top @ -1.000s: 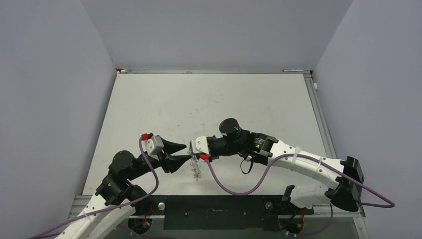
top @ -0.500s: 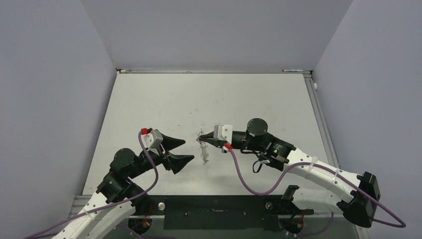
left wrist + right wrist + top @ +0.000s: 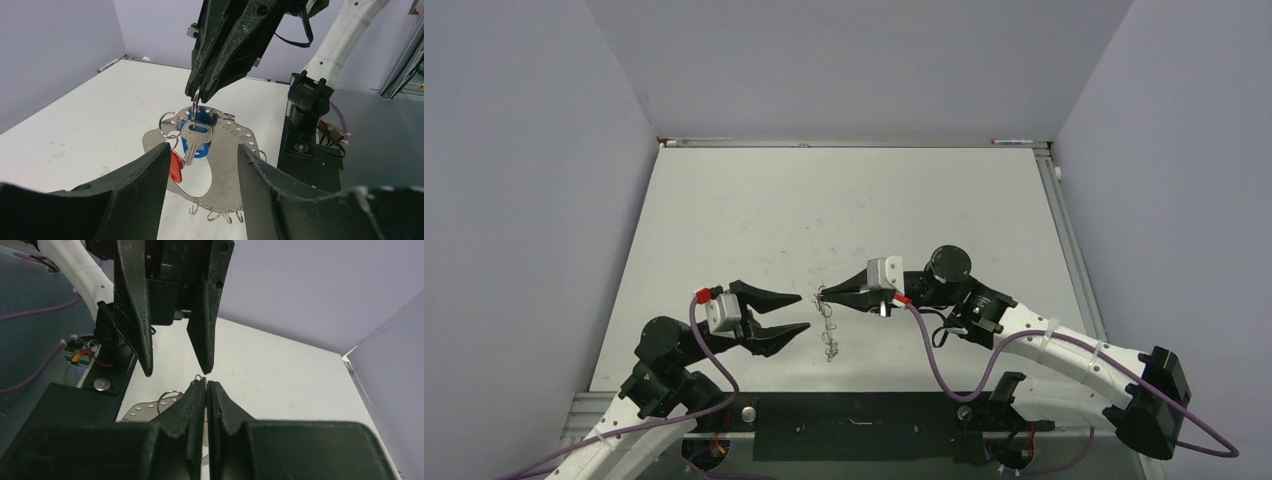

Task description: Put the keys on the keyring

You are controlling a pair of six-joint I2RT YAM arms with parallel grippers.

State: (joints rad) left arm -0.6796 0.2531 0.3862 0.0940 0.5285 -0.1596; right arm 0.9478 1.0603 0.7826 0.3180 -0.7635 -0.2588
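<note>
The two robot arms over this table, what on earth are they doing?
The right claw is pinched shut on a small wire loop of the keyring, holding that metal ring up above the table. A blue key and a red key dangle at it, apparently hooked on already. The left claw faces them from close by, open and empty.

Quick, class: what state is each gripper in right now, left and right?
Left gripper: open, holding nothing.
Right gripper: shut on a wire loop of the keyring.
</note>
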